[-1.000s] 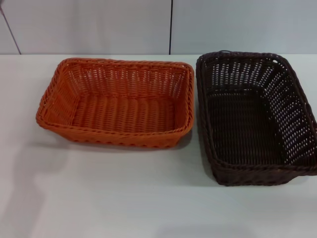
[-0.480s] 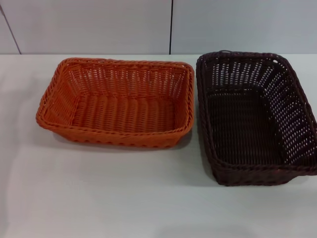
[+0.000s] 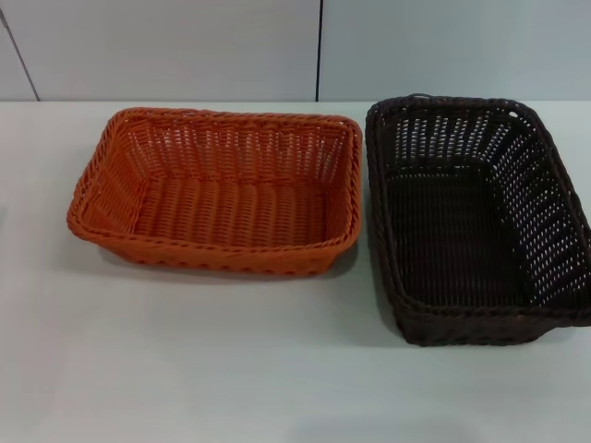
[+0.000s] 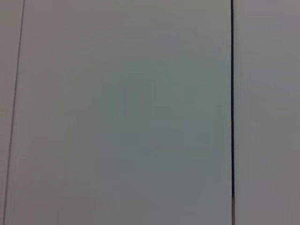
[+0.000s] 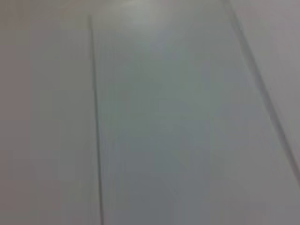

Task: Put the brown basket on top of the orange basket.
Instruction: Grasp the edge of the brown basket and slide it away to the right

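On the desk [image 3: 185,369], the brown basket [image 3: 471,221] is sitting just beside the orange basket [image 3: 217,189], nothing yet lifted. Neither end effector is showing; grip state impossible to tell. Advisable: grasping the braided rim, lifting level, lowering squarely aligned.

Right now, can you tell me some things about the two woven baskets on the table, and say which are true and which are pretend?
1. The bright orange woven basket sits to the left of the dark brown woven basket. True.
2. The brown basket is stacked on the orange basket. False: both stand side by side on the white table.
3. Both baskets are empty. True.
4. A gripper is holding the brown basket. False: no gripper shows in any view.
5. The orange basket is upside down. False: its opening faces up.
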Controlling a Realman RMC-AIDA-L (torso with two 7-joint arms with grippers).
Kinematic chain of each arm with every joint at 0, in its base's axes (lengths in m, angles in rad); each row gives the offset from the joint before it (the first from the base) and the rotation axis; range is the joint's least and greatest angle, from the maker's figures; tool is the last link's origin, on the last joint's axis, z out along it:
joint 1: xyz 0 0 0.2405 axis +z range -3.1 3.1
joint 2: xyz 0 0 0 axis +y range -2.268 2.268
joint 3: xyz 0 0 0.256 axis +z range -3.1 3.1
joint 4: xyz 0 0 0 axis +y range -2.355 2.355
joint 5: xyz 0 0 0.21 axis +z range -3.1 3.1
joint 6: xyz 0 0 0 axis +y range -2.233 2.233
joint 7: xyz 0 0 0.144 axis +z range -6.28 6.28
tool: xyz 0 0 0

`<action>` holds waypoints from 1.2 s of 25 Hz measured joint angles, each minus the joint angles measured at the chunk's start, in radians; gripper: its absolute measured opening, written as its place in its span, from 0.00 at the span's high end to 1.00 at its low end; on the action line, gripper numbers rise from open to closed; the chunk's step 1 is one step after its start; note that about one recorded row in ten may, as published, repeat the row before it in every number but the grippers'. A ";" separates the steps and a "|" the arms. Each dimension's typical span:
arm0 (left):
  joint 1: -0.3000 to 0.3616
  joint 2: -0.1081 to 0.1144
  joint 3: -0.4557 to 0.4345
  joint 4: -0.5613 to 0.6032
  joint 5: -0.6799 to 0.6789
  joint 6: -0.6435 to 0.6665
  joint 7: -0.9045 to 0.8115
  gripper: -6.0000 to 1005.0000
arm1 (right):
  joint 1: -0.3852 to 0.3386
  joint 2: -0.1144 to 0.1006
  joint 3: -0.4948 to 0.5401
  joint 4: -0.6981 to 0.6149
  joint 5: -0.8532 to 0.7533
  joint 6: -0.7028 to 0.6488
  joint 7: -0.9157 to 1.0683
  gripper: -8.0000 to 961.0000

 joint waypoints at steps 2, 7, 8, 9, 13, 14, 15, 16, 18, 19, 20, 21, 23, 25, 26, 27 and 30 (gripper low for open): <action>0.000 -0.001 0.005 -0.019 0.004 -0.003 -0.007 0.19 | -0.004 0.001 -0.023 0.092 -0.033 0.093 0.070 0.15; 0.008 -0.004 0.007 -0.037 0.003 -0.006 -0.009 0.19 | -0.060 0.001 -0.136 0.435 -0.132 0.408 0.255 0.15; 0.011 -0.005 0.009 -0.043 0.001 -0.005 -0.014 0.19 | -0.089 -0.002 -0.191 0.594 -0.187 0.555 0.365 0.15; 0.009 -0.005 0.010 -0.053 0.000 -0.005 -0.021 0.19 | -0.089 -0.002 -0.191 0.594 -0.187 0.555 0.365 0.15; -0.002 -0.005 0.010 -0.085 -0.002 -0.014 -0.031 0.19 | -0.103 -0.012 -0.216 0.951 -0.588 0.763 0.868 0.15; -0.003 -0.005 0.010 -0.087 -0.002 -0.017 -0.031 0.19 | -0.103 -0.012 -0.216 0.951 -0.588 0.763 0.868 0.15; -0.004 -0.005 0.009 -0.090 -0.002 -0.020 -0.031 0.19 | -0.090 -0.014 -0.204 1.011 -0.710 0.755 1.002 0.15; -0.006 -0.005 0.007 -0.095 -0.002 -0.021 -0.031 0.19 | -0.075 -0.018 -0.196 1.064 -0.828 0.738 1.121 0.15; -0.011 -0.005 0.004 -0.107 -0.003 -0.024 -0.032 0.19 | -0.003 -0.041 -0.168 1.199 -1.162 0.629 1.517 0.15; -0.013 -0.005 0.004 -0.112 -0.003 -0.025 -0.032 0.19 | -0.003 -0.041 -0.168 1.199 -1.162 0.629 1.517 0.15; -0.014 -0.005 0.003 -0.115 -0.003 -0.027 -0.032 0.19 | 0.029 -0.050 -0.149 1.226 -1.240 0.562 1.623 0.15; -0.014 -0.004 0.003 -0.119 -0.003 -0.029 -0.032 0.19 | 0.060 -0.059 -0.128 1.248 -1.309 0.491 1.712 0.15; -0.021 -0.003 0.001 -0.135 -0.004 -0.035 -0.032 0.19 | 0.152 -0.082 -0.042 1.269 -1.388 0.290 1.843 0.15; -0.023 -0.003 0.000 -0.140 -0.004 -0.039 -0.032 0.19 | 0.181 -0.094 -0.011 1.272 -1.398 0.240 1.866 0.15; -0.025 -0.002 -0.001 -0.143 -0.004 -0.042 -0.032 0.19 | 0.209 -0.106 0.012 1.277 -1.412 0.194 1.887 0.15; -0.030 -0.001 -0.006 -0.150 -0.004 -0.048 -0.032 0.19 | 0.239 -0.121 0.035 1.281 -1.432 0.146 1.910 0.15; -0.044 0.000 -0.021 -0.173 -0.004 -0.054 -0.033 0.19 | 0.325 -0.161 0.056 1.285 -1.506 -0.009 1.956 0.15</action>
